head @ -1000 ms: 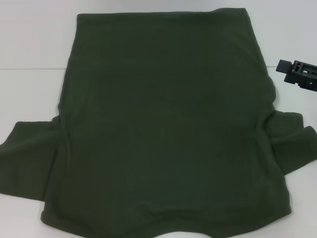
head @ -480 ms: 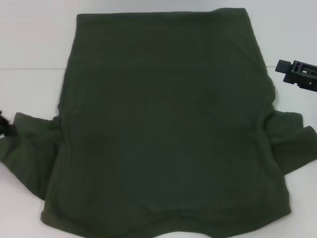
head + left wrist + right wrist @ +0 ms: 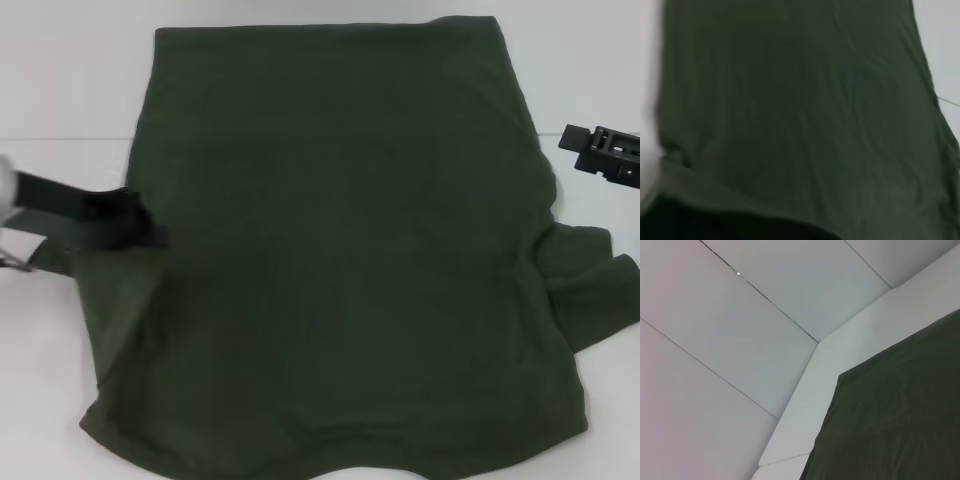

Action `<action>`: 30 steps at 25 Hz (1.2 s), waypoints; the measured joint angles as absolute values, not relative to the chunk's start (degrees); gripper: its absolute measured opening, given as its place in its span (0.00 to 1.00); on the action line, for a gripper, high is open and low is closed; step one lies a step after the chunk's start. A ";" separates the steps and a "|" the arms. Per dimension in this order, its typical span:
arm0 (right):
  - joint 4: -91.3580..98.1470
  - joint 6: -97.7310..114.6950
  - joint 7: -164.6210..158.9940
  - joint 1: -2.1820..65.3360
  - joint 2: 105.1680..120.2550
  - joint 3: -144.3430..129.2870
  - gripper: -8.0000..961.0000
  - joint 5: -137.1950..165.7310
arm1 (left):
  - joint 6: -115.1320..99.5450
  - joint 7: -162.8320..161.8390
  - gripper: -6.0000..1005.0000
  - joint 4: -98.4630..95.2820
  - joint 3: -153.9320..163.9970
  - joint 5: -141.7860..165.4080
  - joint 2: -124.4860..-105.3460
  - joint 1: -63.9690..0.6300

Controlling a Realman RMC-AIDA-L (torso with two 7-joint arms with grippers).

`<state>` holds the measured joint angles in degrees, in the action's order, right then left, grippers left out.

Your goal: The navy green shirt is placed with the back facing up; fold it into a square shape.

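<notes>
From the head view you see the shirt [image 3: 340,260] spread on the white worktop [image 3: 60,80]; the left pincer [image 3: 135,222] holds its left sleeve, drawn in over the body. The right pincer [image 3: 585,142] hovers beside the right edge, empty, whether open or closed unclear. Left wrist: shirt cloth [image 3: 800,115] with white worktop on both sides. Right wrist: a shirt corner [image 3: 900,420] and worktop edge [image 3: 805,405].

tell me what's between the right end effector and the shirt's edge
Only bare white table in the head view: the right end effector hangs beside the navy green shirt, apart from it.
</notes>
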<state>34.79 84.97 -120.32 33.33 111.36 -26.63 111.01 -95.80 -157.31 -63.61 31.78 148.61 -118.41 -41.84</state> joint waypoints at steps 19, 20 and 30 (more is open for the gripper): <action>34.37 84.49 -120.32 33.13 111.36 -26.63 0.88 111.32 | -90.86 -149.70 0.03 -47.38 38.95 144.15 -117.90 -48.48; 34.37 84.42 -120.32 33.13 111.36 -26.62 0.88 111.35 | -93.16 -146.91 0.07 -49.20 38.16 141.51 -117.90 -47.53; 34.28 84.36 -120.32 32.95 111.28 -26.72 0.88 111.36 | -88.93 -150.66 0.39 -50.83 31.50 135.00 -115.79 -37.57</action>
<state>34.28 84.36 -120.32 32.95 111.28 -26.72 111.36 -88.93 -150.66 -50.83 31.50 135.00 -115.79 -37.57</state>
